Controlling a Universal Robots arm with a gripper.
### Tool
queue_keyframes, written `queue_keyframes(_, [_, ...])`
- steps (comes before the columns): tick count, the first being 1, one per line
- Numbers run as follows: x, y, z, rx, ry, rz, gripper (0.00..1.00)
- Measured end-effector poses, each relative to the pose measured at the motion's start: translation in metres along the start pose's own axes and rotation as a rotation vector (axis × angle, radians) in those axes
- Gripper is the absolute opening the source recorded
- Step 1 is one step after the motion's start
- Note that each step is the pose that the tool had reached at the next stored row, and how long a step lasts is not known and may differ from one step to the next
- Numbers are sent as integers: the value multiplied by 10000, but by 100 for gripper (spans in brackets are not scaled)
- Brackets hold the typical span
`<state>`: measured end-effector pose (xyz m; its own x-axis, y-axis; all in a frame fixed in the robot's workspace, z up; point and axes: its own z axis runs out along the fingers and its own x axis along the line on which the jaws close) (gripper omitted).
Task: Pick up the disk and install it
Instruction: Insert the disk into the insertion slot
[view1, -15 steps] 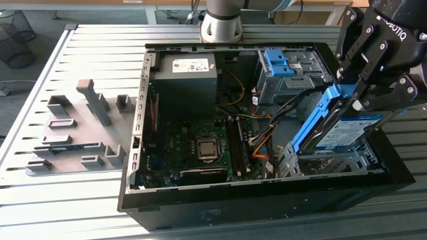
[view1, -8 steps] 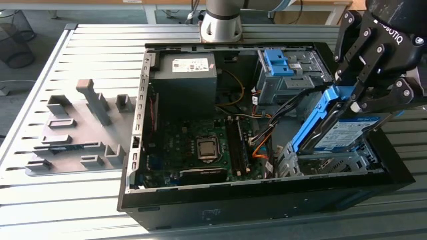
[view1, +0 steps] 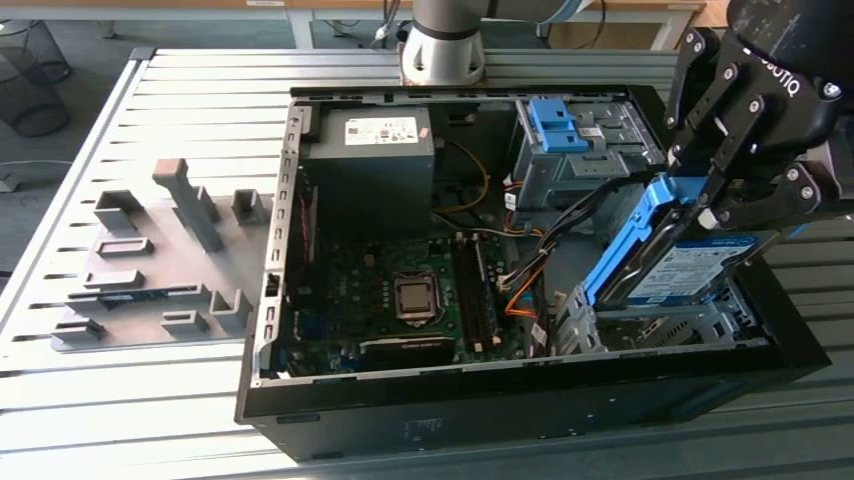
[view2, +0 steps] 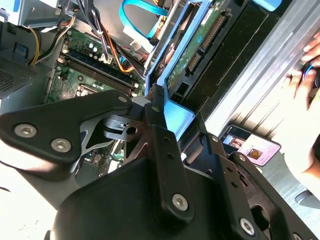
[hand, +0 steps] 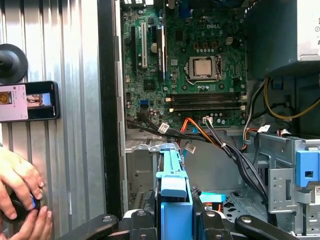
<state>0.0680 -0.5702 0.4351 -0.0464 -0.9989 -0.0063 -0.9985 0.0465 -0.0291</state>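
Jaws clamp disk (view1: 694, 270) (tilted) over drive cage (view1: 657, 325).

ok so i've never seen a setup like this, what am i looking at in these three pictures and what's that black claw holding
This is a robot arm rising from a slatted metal table. The exterior view comes from a camera off the arm. Both wrist views come from cameras riding on the arm, so they look past its black claw, the gripper.

On the table lies an open computer case showing its green motherboard, with grey holders on the exterior view's left.

The gripper is shut on the disk, a silver drive with blue rails. It is held tilted over a metal bay at the case's edge and is not yet seated.

In the first wrist view, a person's hands and a phone are beside the case.
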Motion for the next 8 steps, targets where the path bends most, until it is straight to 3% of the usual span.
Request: queue_keyframes(8, [0, 0, 1, 0, 3, 0, 38])
